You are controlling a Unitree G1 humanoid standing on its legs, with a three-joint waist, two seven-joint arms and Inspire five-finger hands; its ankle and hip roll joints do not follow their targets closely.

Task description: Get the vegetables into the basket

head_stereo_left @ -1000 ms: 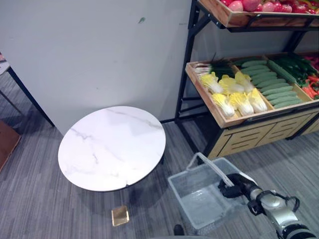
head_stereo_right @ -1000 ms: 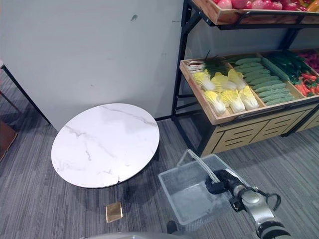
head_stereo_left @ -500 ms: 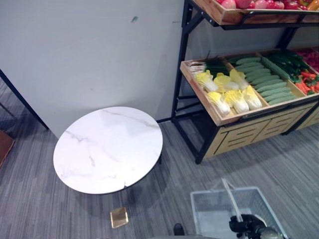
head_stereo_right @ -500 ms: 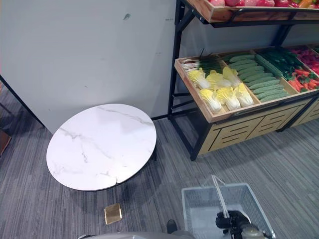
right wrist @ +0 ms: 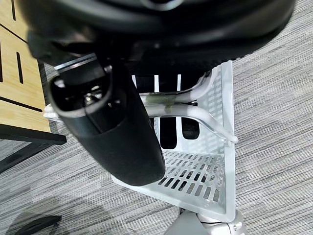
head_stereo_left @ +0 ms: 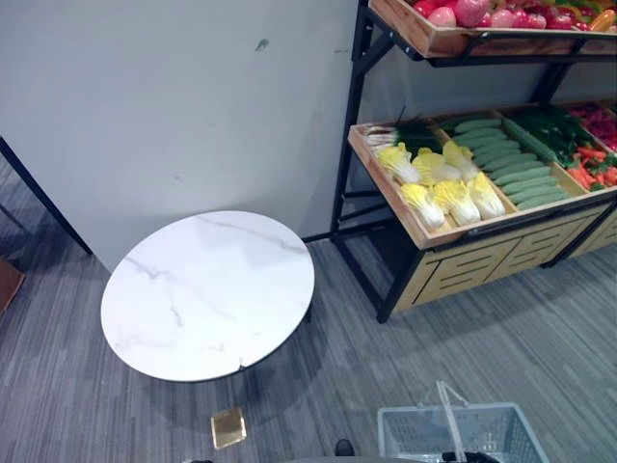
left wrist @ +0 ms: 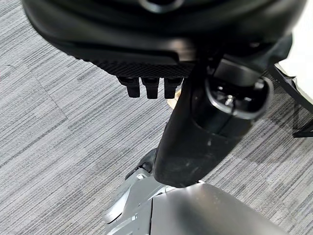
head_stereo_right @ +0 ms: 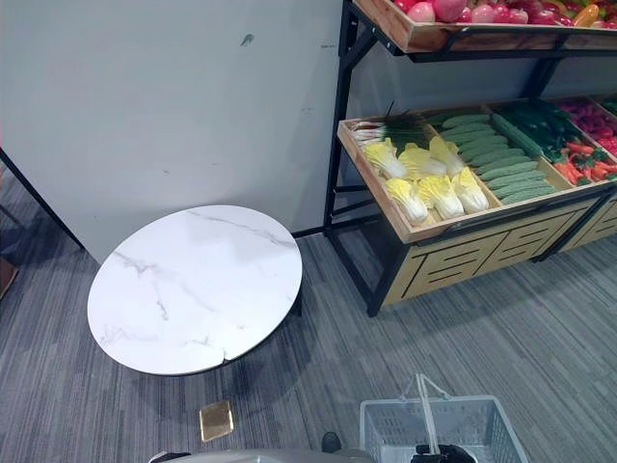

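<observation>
Grey carpet [head_stereo_left: 540, 338] runs under everything I can see, and on it, largest of all, stands the produce rack [head_stereo_left: 359, 145] against the wall [head_stereo_left: 174, 96], its upper tray [head_stereo_left: 424, 34] cut off by the frame top. The lower crate [head_stereo_left: 415, 222] slopes toward me; its right end runs out of frame. In it lie the vegetables: cabbages [head_stereo_left: 445, 188], long axes running up the slope, and cucumbers lying across it, with greens [head_stereo_left: 549, 125] and something red at the edge that I cannot make out.

The round marble table [head_stereo_left: 207, 294] sits to the left, well apart from the rack. A small gold square [head_stereo_left: 228, 426] lies on the floor just below it.

The white basket [head_stereo_right: 386, 429] is at the bottom edge, mostly cut off, its handle [head_stereo_right: 426, 410] raised upright. In the right wrist view my right hand [right wrist: 171, 129] has its fingers curled round that handle, gripping it. The left hand [left wrist: 149, 88] hangs over the carpet, fingers spread open, holding nothing.

The vegetables are all in the crate, well apart from the basket.
</observation>
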